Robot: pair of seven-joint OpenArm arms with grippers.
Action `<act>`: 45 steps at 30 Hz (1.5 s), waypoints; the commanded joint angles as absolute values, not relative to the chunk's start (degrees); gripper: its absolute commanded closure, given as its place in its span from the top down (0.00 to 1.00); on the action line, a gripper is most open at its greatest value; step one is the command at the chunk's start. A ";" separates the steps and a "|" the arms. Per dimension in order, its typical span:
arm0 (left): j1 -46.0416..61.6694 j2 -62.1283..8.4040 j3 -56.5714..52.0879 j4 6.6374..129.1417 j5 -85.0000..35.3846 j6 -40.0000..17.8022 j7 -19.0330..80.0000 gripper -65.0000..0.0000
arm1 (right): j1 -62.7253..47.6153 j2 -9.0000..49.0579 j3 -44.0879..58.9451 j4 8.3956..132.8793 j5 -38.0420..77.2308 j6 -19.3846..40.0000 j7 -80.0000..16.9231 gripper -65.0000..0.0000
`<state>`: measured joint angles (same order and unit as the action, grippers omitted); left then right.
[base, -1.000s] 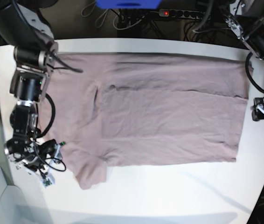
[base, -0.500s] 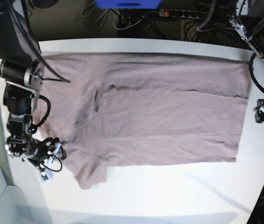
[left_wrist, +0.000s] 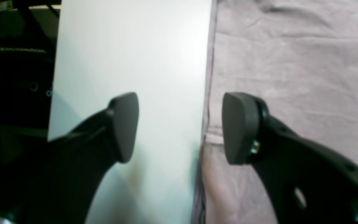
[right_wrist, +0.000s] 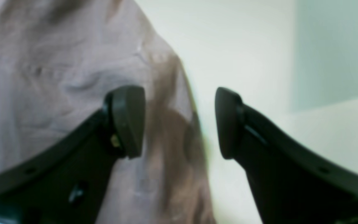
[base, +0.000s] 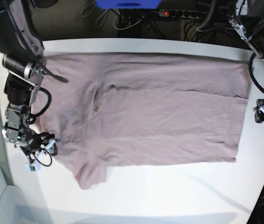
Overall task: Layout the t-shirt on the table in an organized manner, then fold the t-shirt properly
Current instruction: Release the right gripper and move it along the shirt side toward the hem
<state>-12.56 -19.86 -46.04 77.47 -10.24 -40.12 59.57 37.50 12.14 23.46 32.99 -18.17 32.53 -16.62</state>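
Half the job looks done, by my reading: the dusty mauve short-sleeved cloth t-shirt [base: 160,112] lies spread nearly flat across the large smooth white table [base: 178,191], collar toward the base view's left, hem toward its right, while no fold has been made yet. One sleeve at the lower left is bunched and wrinkled — that probably wants smoothing before any folding.

On the left of the base view, the right arm bends down over the table edge, its black right gripper [right_wrist: 179,123] hovering low above the sleeve's outer edge. Its jaws stand wide apart and hold nothing; one finger is over cloth, the other over bare table.

On the right, the left arm hangs beyond the hem. The black left gripper [left_wrist: 180,127] straddles the hem line — jaws parted, empty.
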 commanded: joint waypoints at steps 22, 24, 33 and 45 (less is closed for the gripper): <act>-35.74 -21.05 -45.76 45.32 7.08 -40.00 37.58 0.63 | 36.62 12.00 23.34 33.80 -17.54 30.29 -15.96 0.00; -38.46 -21.05 -45.76 38.90 10.51 -40.00 31.96 0.63 | 36.62 12.09 23.34 33.80 -17.54 30.29 -15.96 0.00; -44.09 -21.32 -45.85 20.62 17.98 -40.00 16.13 0.63 | 36.62 12.09 23.34 33.80 -17.54 30.29 -16.04 0.00; -43.74 -23.69 -45.76 19.12 18.33 -32.84 13.14 0.63 | 36.62 12.62 23.43 33.80 -17.63 30.37 -16.04 0.00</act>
